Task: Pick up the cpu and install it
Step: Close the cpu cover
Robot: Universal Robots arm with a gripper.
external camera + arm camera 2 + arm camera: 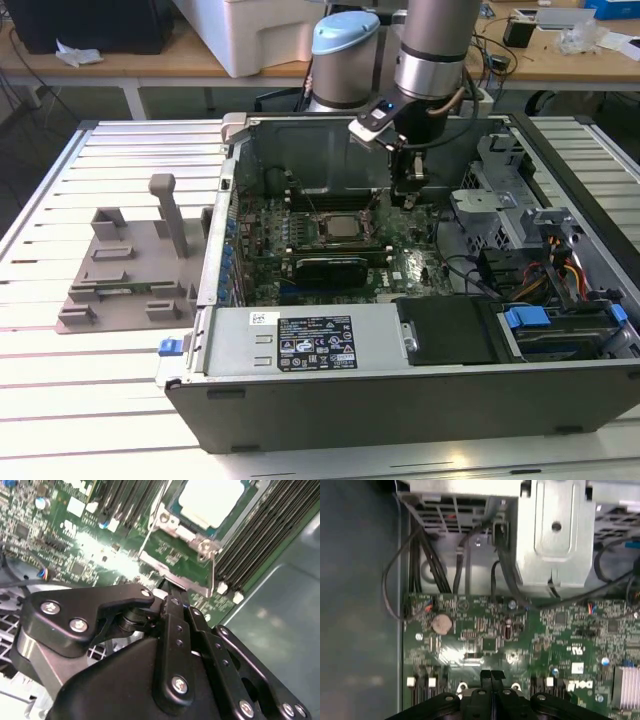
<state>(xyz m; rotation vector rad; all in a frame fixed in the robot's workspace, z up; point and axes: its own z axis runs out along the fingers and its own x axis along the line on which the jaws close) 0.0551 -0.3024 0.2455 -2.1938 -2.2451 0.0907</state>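
One cpu lies mid-frame on the motherboard; the claw, pressed together, hangs near it, toward the exterior view's right.

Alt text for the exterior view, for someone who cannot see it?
The gripper hangs inside an open computer case, over the motherboard, to the exterior view's right of the cpu lying in its socket. A grey tray sits on the table beside the case.

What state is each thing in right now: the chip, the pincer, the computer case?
cpu: seated in the socket.
pincer: shut, empty, over the motherboard.
computer case: lying flat, side open.
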